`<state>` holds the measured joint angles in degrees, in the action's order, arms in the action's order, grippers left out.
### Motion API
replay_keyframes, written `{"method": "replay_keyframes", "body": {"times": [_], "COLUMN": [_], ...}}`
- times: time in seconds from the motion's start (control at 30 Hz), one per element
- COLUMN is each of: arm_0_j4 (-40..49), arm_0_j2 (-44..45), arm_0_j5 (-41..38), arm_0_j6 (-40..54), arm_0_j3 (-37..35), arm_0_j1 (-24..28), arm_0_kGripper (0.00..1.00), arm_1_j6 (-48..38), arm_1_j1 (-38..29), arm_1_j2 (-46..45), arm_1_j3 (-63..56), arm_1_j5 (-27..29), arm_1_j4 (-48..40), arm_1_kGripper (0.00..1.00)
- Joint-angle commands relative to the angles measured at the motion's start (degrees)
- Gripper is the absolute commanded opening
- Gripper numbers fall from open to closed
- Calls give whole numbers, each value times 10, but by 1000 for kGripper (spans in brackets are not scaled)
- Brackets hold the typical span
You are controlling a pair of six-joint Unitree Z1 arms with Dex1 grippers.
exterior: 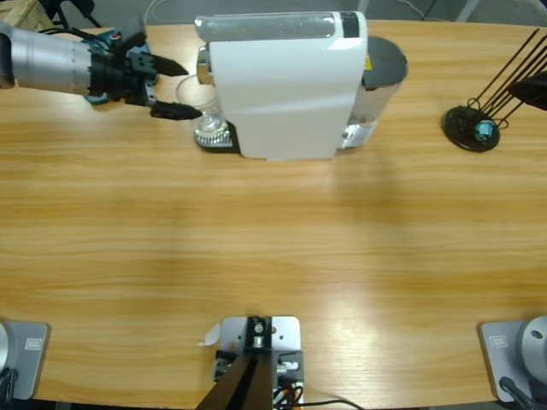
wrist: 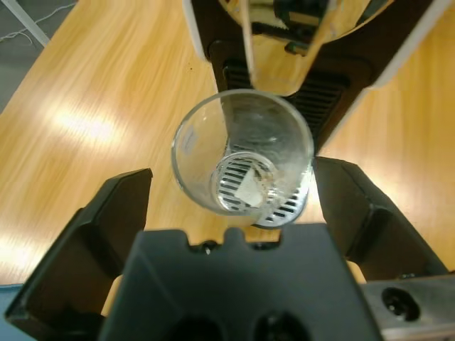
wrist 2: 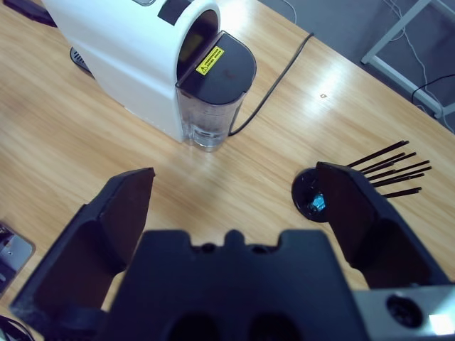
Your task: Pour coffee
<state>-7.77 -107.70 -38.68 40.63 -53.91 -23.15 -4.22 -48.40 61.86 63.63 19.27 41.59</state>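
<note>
One clear glass (wrist: 242, 160) on white machine (exterior: 286, 85) drip grate, empty inside, flanked untouched by wide left jaws (wrist: 234, 206); right jaws (wrist 2: 238, 199) wide, empty above worktop (exterior: 273, 248).

Both end effectors, left (exterior: 175, 88) and right (wrist 2: 234, 195), are spread wide.

One wooden tabletop (exterior: 273, 248) carries everything. There is one white coffee machine (exterior: 282, 85), with one clear water tank (wrist 2: 206, 124) at its back under one black lid (wrist 2: 226, 71). One clear glass (wrist: 242, 156) stands on the machine's one slotted drip tray (wrist: 281, 206). One black round holder (exterior: 470, 128) stands apart, bearing several thin black sticks (wrist 2: 391, 167); their exact number cannot be told. One black cable (wrist 2: 274, 78) runs from the machine. Two tools show: the left tool (wrist: 231, 192) and the right tool (wrist 2: 234, 206).
</note>
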Motion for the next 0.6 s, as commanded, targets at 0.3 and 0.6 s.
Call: {"method": "replay_keyframes", "body": {"times": [0.3,0.6], "arm_0_j4": [11,186], "arm_0_j2": [244,396], "arm_0_j5": [80,189], "arm_0_j6": [-112,-271], "arm_0_j3": [189,184], "arm_0_j1": [6,-15], "arm_0_kGripper": [968,968], "arm_1_j6": [-7,24], "arm_1_j1": [29,81], "arm_1_j2": [58,188], "arm_1_j3": [81,238], "arm_1_j5": [-11,-129], "arm_1_j4": [-30,-17], "arm_1_kGripper": [1000,49]}}
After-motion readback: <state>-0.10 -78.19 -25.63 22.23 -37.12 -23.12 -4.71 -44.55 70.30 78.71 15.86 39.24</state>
